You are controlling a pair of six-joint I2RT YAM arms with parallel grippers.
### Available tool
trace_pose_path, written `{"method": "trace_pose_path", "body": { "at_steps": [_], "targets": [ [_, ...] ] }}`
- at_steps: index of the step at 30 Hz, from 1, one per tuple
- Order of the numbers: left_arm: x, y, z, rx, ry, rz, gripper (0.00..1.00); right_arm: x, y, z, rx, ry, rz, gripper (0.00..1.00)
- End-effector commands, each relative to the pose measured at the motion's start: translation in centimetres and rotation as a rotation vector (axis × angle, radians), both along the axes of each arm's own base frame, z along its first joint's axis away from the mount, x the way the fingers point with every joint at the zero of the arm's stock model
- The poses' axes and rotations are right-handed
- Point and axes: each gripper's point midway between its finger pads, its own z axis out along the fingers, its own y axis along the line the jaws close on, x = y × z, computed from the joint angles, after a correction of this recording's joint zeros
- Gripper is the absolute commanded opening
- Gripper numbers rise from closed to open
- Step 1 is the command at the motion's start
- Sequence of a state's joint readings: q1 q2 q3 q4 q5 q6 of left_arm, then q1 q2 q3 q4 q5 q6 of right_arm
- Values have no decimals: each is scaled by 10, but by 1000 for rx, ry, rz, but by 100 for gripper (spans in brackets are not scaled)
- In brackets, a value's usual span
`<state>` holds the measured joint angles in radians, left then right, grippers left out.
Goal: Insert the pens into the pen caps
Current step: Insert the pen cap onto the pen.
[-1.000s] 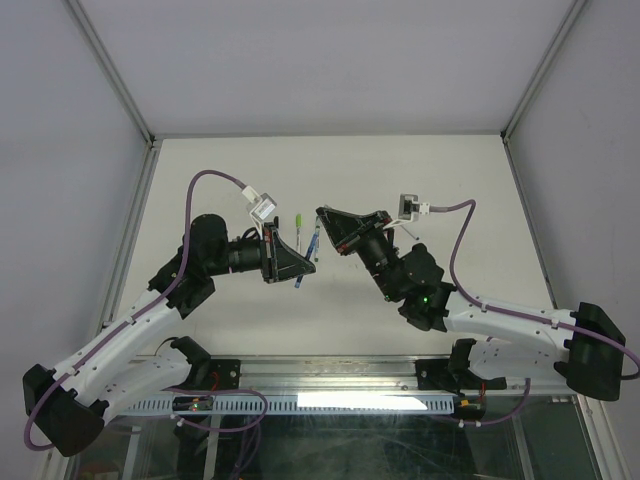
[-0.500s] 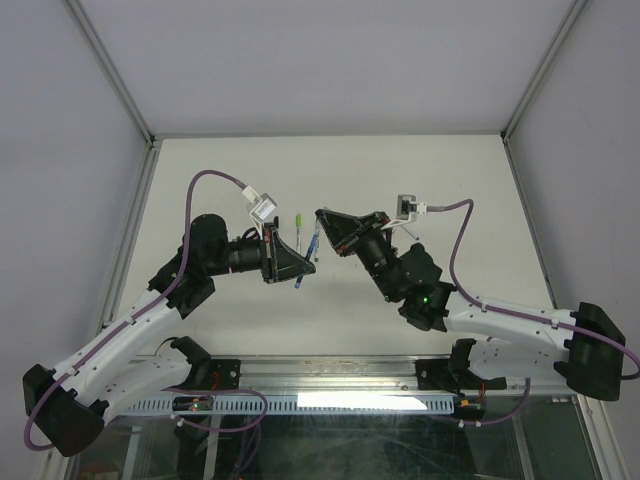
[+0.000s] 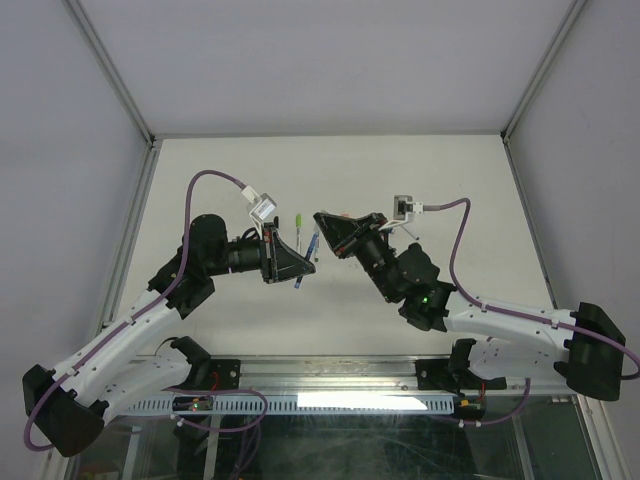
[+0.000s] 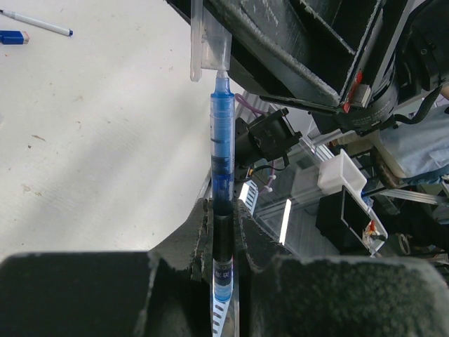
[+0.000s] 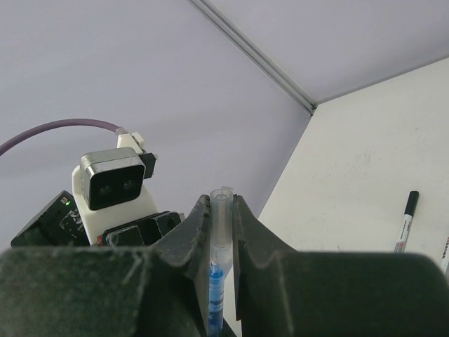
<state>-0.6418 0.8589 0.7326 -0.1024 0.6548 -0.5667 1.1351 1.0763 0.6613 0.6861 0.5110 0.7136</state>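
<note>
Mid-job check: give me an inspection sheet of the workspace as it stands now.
Surface: pale table, faint scuffs.
Job's things: blue pen with its tip at the mouth of the clear cap; white pen, blue cap, black-capped marker, lime-capped pen lying loose.
Clutter: nothing seen.
Grippers: left gripper shut on blue pen; right gripper shut on clear cap.
Cables: purple cables loop off both wrists.
Surroundings: grey walls, metal frame.

Right pincer (image 3: 321, 220): nudged slightly toward 9 o'clock in the overhead view, carrying its clear cap (image 4: 208, 48).
Right wrist camera (image 3: 404, 205): slid the same way by a sliver.
Gap between cap and blue pen (image 4: 222, 140): marginally tighter.
</note>
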Motion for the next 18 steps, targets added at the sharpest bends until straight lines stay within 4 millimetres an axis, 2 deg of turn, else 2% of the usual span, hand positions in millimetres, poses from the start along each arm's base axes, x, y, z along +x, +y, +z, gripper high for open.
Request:
{"method": "trace_pose_path", "body": {
  "at_steps": [1, 12, 18],
  "targets": [
    [0, -2, 29, -67, -88, -4, 0, -6, -3, 19, 59, -17, 19, 0],
    [3, -2, 29, -67, -84, 9, 0, -12, 4, 16, 58, -9, 69, 0],
    [8, -1, 36, -76, -99, 46, 0, -14, 7, 10, 49, 5, 90, 0]
  ]
}}
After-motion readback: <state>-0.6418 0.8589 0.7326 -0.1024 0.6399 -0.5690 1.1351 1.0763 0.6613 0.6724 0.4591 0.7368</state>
